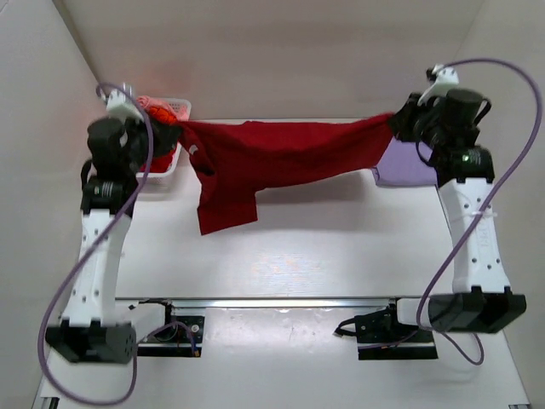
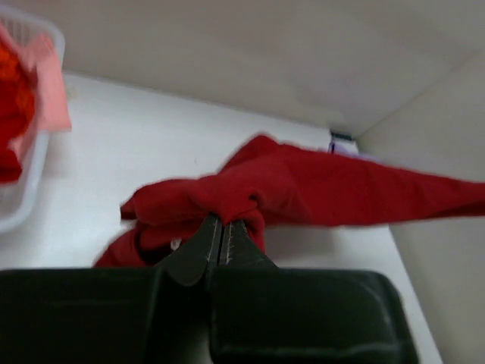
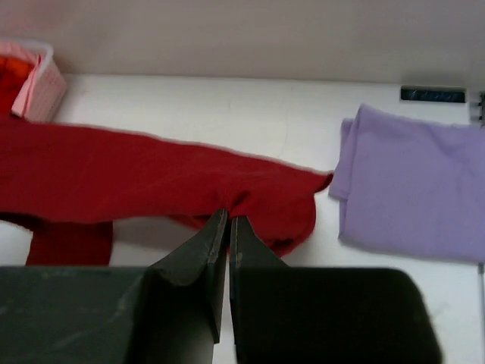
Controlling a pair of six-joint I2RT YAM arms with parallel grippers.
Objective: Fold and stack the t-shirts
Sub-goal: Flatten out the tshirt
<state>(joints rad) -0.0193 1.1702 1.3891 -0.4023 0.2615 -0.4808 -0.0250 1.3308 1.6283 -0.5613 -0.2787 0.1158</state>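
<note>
Red shirt [image 1: 281, 158] hangs stretched over the far side of the table [image 1: 341, 247] — left gripper [image 2: 220, 231] and right gripper [image 3: 228, 221] each pinch one end. Likely soft, light, saggy — you should grip at the edges.

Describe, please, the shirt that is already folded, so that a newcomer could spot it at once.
On the white table, look to the far right corner, beside the right gripper. The lavender t-shirt lies there flat and folded. Unlike the dark red t-shirt stretched from that gripper to the left gripper, it is pale purple and unheld.
</note>
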